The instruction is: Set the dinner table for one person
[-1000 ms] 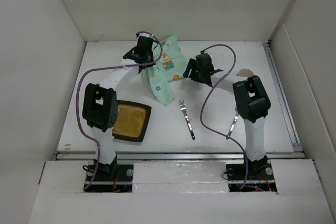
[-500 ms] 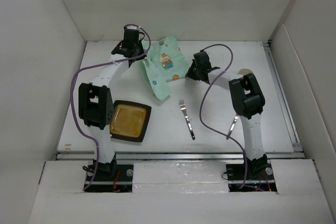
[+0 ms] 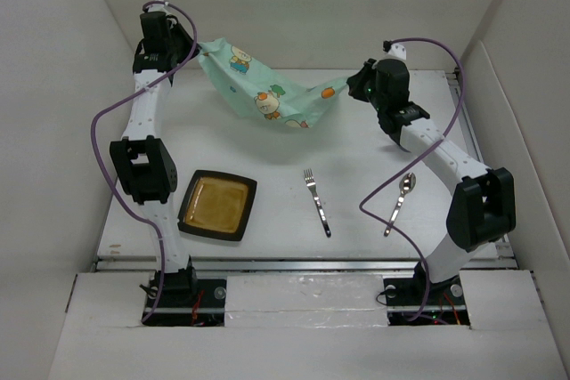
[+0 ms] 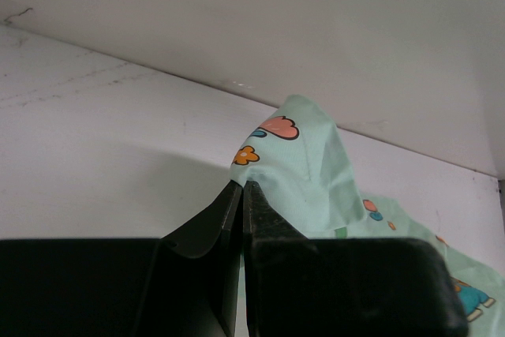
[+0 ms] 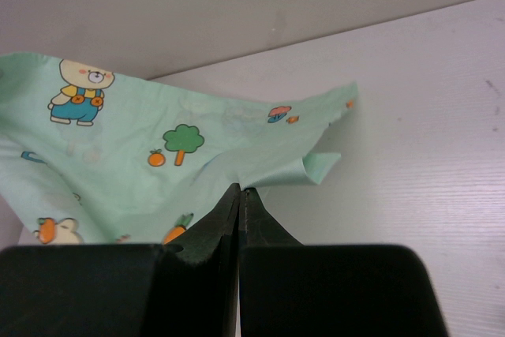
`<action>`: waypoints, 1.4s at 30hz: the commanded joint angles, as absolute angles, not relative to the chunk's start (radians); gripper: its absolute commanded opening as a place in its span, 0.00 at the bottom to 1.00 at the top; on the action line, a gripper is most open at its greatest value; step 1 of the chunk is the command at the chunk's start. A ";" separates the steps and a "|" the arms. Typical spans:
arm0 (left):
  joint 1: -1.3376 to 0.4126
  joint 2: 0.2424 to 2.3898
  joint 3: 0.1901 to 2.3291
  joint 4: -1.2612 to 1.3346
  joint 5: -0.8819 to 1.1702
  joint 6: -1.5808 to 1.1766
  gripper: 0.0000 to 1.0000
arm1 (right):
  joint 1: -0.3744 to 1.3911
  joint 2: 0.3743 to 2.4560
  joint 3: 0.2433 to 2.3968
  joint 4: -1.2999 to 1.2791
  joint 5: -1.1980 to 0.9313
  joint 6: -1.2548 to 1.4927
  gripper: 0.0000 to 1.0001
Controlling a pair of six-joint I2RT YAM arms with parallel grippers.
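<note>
Large matte white rectangular dinner table [image 3: 294, 144]: spans the workspace floor, bearing a square amber plate with dark rim [image 3: 217, 205] near left, a steel fork [image 3: 316, 201] centre, a steel spoon [image 3: 399, 202] right. Mint-green cartoon-printed cloth placemat [image 3: 267, 93]: hangs above the table's far side, sagging between both arms. Left gripper [image 4: 241, 189]: jaws pinching one placemat edge. Right gripper [image 5: 239, 192]: jaws pinching the opposite edge.
</note>
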State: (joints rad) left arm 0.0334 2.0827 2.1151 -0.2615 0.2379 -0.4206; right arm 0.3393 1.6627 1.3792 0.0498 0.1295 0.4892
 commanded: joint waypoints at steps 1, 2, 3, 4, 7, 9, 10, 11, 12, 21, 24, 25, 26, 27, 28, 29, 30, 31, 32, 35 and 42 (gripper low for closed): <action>0.047 2.160 2.164 -0.284 0.327 -0.426 0.00 | 0.325 1.678 1.254 0.034 0.143 0.437 0.00; 0.048 2.157 2.157 -0.279 0.331 -0.428 0.00 | 0.325 1.655 1.238 0.046 0.140 0.422 0.00; 0.057 2.146 2.140 -0.264 0.336 -0.431 0.00 | 0.325 1.640 1.227 0.046 0.141 0.410 0.00; 0.057 2.113 2.105 -0.230 0.342 -0.433 0.00 | 0.325 1.622 1.212 0.043 0.156 0.400 0.00; 0.078 2.068 2.143 -0.257 0.342 -0.446 0.00 | 0.325 1.549 1.216 0.017 0.169 0.359 0.00; 0.091 2.043 2.175 -0.279 0.347 -0.463 0.00 | 0.325 1.502 1.233 -0.033 0.175 0.334 0.00; 0.091 2.017 2.186 -0.279 0.350 -0.465 0.00 | 0.325 1.485 1.235 -0.043 0.176 0.330 0.00; 0.091 2.005 2.192 -0.278 0.351 -0.459 0.00 | 0.325 1.468 1.232 -0.044 0.175 0.324 0.00; 0.091 1.999 2.201 -0.281 0.353 -0.453 0.00 | 0.325 1.456 1.229 -0.046 0.172 0.321 0.00; 0.091 2.144 2.258 -0.333 0.298 -0.414 0.00 | 0.259 1.661 1.279 -0.107 0.123 0.338 0.00; 0.091 2.216 2.292 -0.344 0.262 -0.399 0.00 | 0.268 1.755 1.318 -0.115 0.095 0.344 0.00; 0.091 2.265 2.339 -0.353 0.256 -0.397 0.00 | 0.268 1.773 1.325 -0.094 0.089 0.351 0.00; 0.091 2.296 2.370 -0.360 0.253 -0.399 0.00 | 0.268 1.790 1.331 -0.092 0.084 0.363 0.00; 0.091 2.325 2.402 -0.367 0.256 -0.405 0.00 | 0.268 1.822 1.344 -0.097 0.084 0.368 0.02; 0.091 2.379 2.454 -0.365 0.259 -0.408 0.08 | 0.268 1.833 1.357 -0.107 0.090 0.371 0.09; 0.091 2.399 2.468 -0.361 0.250 -0.411 0.15 | 0.268 1.841 1.377 -0.120 0.089 0.370 0.15; 0.091 2.414 2.476 -0.351 0.242 -0.414 0.22 | 0.278 1.845 1.382 -0.114 0.090 0.371 0.22; 0.091 2.430 2.470 -0.319 0.233 -0.414 0.38 | 0.278 1.844 1.384 -0.109 0.097 0.374 0.28; 0.091 2.436 2.465 -0.305 0.232 -0.417 0.48 | 0.287 1.842 1.387 -0.112 0.098 0.368 0.36; 0.091 2.434 2.461 -0.298 0.226 -0.414 0.65 | 0.311 1.818 1.388 -0.139 0.120 0.357 0.55; 0.091 2.136 2.030 -0.189 0.069 -0.448 0.48 | 0.342 1.590 1.175 -0.031 0.138 0.376 0.37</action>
State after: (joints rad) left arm 0.0837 2.3608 2.1670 -0.2848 0.1577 -0.4297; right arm 0.3298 1.7157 1.2282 -0.1184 0.1146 0.3679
